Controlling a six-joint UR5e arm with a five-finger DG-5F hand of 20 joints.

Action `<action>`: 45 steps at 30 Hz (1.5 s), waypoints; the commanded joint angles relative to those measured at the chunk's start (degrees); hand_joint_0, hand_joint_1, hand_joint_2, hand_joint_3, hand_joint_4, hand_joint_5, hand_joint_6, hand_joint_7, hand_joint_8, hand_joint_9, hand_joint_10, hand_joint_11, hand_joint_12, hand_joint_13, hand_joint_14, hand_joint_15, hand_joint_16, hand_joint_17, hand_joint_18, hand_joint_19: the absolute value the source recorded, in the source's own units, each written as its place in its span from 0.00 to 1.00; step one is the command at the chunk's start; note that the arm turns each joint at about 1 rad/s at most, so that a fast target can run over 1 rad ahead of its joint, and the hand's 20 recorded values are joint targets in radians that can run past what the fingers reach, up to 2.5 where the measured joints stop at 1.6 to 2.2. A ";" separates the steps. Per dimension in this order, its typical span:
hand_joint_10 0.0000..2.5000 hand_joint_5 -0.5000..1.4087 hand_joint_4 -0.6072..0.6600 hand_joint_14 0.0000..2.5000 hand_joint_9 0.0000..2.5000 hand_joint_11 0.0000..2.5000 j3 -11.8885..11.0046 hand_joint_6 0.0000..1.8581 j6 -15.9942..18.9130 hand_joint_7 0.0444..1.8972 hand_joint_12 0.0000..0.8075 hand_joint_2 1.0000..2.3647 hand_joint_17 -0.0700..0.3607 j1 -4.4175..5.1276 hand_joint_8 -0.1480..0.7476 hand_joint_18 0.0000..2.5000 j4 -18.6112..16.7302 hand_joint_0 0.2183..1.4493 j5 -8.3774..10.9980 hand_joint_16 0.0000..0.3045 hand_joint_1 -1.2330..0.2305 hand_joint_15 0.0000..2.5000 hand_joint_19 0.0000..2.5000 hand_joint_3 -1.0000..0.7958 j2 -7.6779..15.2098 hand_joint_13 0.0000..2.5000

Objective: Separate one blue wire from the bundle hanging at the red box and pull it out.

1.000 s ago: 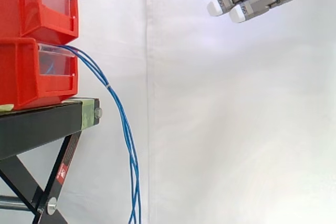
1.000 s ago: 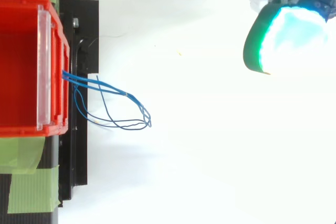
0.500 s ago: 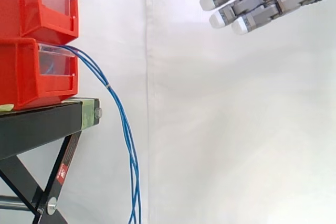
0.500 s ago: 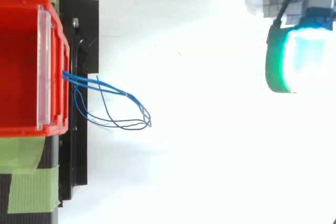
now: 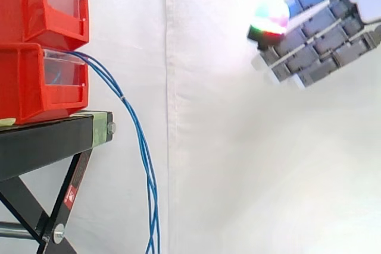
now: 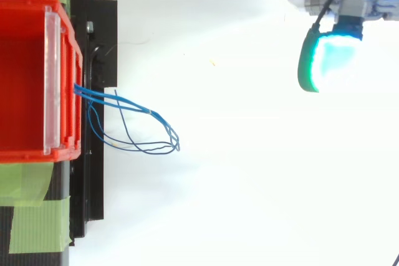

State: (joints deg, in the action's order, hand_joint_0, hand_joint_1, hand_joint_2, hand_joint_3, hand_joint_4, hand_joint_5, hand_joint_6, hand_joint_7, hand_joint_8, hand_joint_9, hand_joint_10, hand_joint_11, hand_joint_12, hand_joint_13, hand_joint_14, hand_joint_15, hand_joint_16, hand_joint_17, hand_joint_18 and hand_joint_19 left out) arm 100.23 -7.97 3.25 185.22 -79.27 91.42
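Red bins, side view: two red bins [image 5: 24, 46] sit stacked at the left on a black stand [image 5: 41, 144], each with a clear panel across its front.
Blue wires, side view: the blue wires [image 5: 141, 147] come out at the front of the lower bin [image 5: 30, 90], arc past the stand's edge and hang close together down to the bottom of the frame.
Hand, side view: the hand [image 5: 321, 46] hovers at the upper right before the white curtain [image 5: 238, 176]. Its fingers are partly bent, pointing down and to the left, and hold nothing. One pad [image 5: 271, 19] glows green, red and white. It is well apart from the wires.
Upper bin, top view: the upper bin [image 6: 25, 155] fills the left side, with green tape [image 6: 37, 225] on the stand below it.
Blue wires, top view: the strands emerge from under the bin's clear front and fan out to the right in loose loops over the white floor.
Hand, top view: the hand is at the upper right corner [image 6: 352, 1], its pad glowing cyan with a green rim, far from the wires.
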 commanded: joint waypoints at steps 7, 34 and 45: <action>0.00 0.14 0.64 0.00 0.00 0.00 5.94 0.27 -8.90 0.56 0.33 0.00 0.46 1.67 0.37 0.00 -14.80 0.26 9.75 0.19 0.34 0.00 0.00 0.28 0.16 0.00; 0.00 0.15 0.68 0.00 0.00 0.00 5.86 0.27 -16.90 0.52 0.35 0.00 0.46 6.06 0.41 0.00 -34.31 0.26 15.90 0.19 0.34 0.01 0.00 0.28 17.30 0.00; 0.00 0.15 0.68 0.00 0.00 0.00 5.42 0.27 -17.25 0.52 0.35 0.00 0.46 7.56 0.42 0.00 -45.04 0.25 18.45 0.19 0.35 0.01 0.00 0.28 22.13 0.00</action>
State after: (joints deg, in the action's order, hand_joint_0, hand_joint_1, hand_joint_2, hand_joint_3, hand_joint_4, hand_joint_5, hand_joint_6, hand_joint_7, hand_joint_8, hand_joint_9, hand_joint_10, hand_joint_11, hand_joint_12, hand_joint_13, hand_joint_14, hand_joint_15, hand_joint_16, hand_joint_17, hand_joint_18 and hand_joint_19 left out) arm 105.77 -25.12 10.45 142.34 -61.56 112.85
